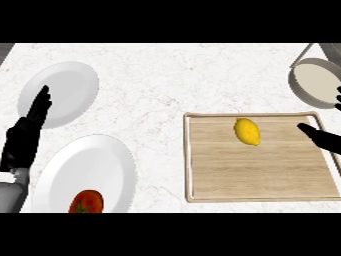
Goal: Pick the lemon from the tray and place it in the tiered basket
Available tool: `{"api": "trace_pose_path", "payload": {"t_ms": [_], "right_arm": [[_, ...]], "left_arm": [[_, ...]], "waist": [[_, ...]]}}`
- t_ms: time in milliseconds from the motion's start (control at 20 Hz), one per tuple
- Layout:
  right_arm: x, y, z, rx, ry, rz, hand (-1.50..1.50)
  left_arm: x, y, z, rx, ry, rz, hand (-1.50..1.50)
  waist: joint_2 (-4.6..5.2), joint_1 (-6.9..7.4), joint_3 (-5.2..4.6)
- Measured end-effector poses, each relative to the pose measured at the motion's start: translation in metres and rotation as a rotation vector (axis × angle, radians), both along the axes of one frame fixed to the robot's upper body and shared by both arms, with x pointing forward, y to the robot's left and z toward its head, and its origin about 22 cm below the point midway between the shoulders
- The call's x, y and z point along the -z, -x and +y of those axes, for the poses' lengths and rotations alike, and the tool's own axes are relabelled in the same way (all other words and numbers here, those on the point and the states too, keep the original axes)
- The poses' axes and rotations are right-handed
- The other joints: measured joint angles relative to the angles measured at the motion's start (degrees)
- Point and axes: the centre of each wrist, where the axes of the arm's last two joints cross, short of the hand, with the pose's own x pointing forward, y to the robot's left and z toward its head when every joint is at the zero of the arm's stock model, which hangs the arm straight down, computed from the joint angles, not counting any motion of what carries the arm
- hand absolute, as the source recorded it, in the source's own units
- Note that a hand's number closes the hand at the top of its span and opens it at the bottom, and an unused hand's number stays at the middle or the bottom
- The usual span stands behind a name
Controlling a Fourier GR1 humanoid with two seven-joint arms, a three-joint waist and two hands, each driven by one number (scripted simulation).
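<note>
A yellow lemon (247,131) lies on the far middle of a light wooden tray (261,175) at the right of the counter. The tiered basket (319,81), grey with a pale round bottom, stands at the far right edge, behind the tray. My right hand (340,141) hovers over the tray's right side, fingers spread and straight, its thumb pointing toward the lemon but apart from it. At the left edge my left hand (27,134) rests open, fingers up, holding nothing.
A white plate (64,90) sits at the far left. A nearer white plate (84,165) carries a red tomato (86,202) at its front. Bare marble counter lies between the plates and the tray.
</note>
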Motion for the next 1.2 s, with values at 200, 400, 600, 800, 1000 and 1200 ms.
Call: {"api": "trace_pose_path", "payload": {"t_ms": [200,400,600,800,1000,1200], "right_arm": [[-0.034,0.000,-0.003,-0.139,0.157,0.159,-1.50],[-0.072,-0.009,0.007,-0.261,0.301,0.323,-1.50],[-0.103,-0.024,0.030,-0.316,0.384,0.443,-1.50],[-0.113,-0.047,0.056,-0.304,0.408,0.519,-1.50],[-0.104,-0.064,0.079,-0.310,0.409,0.600,-1.50],[-0.098,-0.075,0.096,-0.335,0.403,0.660,-1.50]], "left_arm": [[0.001,0.001,-0.001,0.009,-0.008,0.003,0.00],[0.002,-0.002,-0.007,0.017,-0.012,0.001,0.00],[-0.001,-0.004,-0.012,0.033,-0.010,-0.001,0.00],[-0.004,-0.008,-0.012,0.035,-0.008,-0.005,0.00],[-0.001,-0.009,-0.015,0.031,-0.006,-0.009,0.00],[-0.007,-0.007,-0.011,0.026,-0.002,-0.009,0.00]], "waist": [[0.00,0.33,-0.12],[0.19,1.05,-0.17],[0.25,1.71,-0.11],[0.34,1.75,-0.05],[0.35,1.54,-0.03],[0.28,1.39,0.01]]}}
